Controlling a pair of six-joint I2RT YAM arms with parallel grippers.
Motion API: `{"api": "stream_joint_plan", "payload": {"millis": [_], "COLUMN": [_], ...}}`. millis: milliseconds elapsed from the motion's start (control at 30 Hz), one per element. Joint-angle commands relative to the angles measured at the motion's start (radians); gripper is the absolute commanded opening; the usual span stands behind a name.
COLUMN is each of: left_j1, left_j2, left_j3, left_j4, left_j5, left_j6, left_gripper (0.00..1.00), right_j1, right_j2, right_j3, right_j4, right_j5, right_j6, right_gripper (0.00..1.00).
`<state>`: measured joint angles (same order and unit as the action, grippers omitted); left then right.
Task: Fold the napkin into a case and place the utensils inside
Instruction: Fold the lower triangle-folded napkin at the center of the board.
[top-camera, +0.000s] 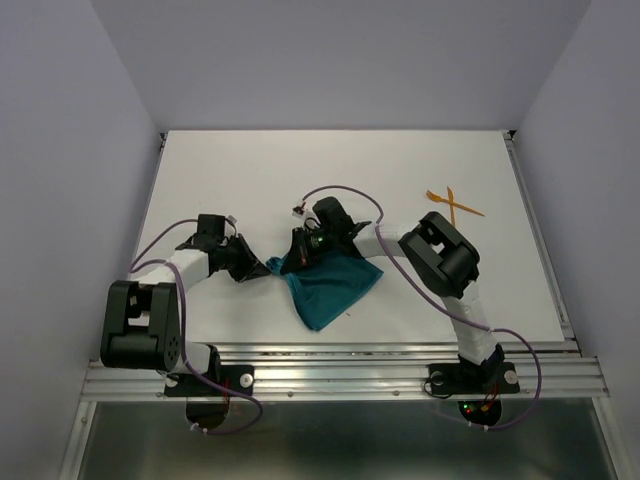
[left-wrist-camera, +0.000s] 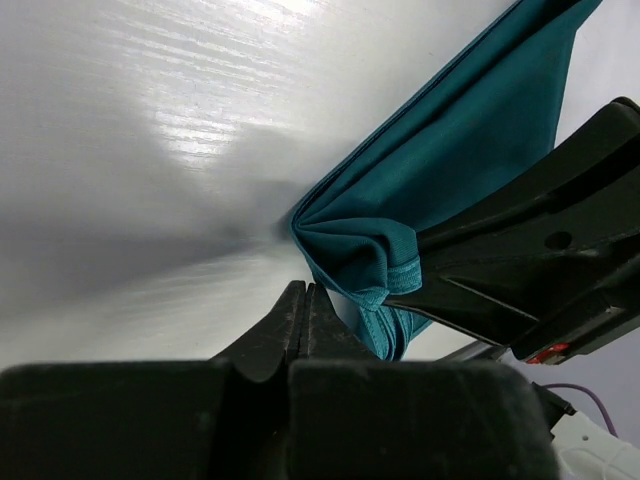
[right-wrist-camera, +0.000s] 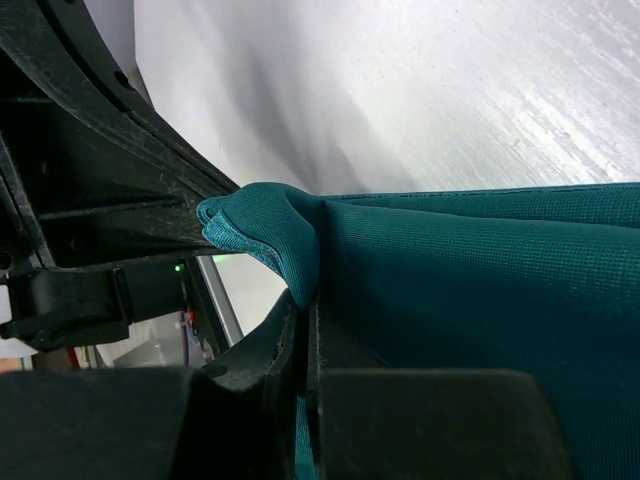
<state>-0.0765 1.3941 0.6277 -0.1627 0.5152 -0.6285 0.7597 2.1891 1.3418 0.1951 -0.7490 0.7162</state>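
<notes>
- While the napkin (top-camera: 330, 287) lies doubled over in a loose, uneven wedge close to the near edge of the table (top-camera: 250, 180), about the middle, no narrow flat pouch with a flap shows, so I judge the folding only part done.
- Its left corner is bunched, several layers stacked together.
- The right gripper (top-camera: 293, 263) is clamped on that bunched corner.
- The left gripper (top-camera: 264, 267) has its fingers pressed together just beside the same corner; whether any cloth is caught between them I cannot tell.
- The utensils (top-camera: 455, 205), an orange crossed pair, lie far right, well apart from the cloth; none is inside anything yet.
</notes>
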Motion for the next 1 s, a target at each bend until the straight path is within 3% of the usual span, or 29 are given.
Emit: {"api": "stream_joint_plan", "payload": {"millis": [0,467,600,633,733,967], "left_j1": [-0.019,-0.062,-0.074,-0.075,-0.078,-0.085], "left_j2": [0.023,0.135,0.141,0.144,0.160,0.198], "left_j3": [0.026,0.158,0.161,0.161,0.158,0.165], "left_j4": [0.028,0.043,0.046,0.049,0.057,0.081], "left_j5": [0.013,0.003,0.005,0.005,0.003,-0.001], "left_j6": [0.015,0.024,0.013,0.009,0.004,-0.016], "left_gripper": [0.00,0.00,0.00,0.00,0.00,0.00], "right_j1": [-0.005,-0.005,-0.005,-0.005,-0.005,-0.005], "right_j2": [0.021,0.044,0.028,0.020,-0.011,-0.086], "right_j3": [0.017,0.017,0.002,-0.003,-0.018,-0.027], "right_j4": [0.056,0.078,0.075,0.075,0.067,-0.058], "right_j5": [-0.050,-0.087,-0.067,-0.064,-0.038,0.075], "right_j6": [0.020,0.049,0.048,0.048,0.037,-0.041], "right_gripper": [0.01,0.03,0.28,0.39,0.51,0.64]}}
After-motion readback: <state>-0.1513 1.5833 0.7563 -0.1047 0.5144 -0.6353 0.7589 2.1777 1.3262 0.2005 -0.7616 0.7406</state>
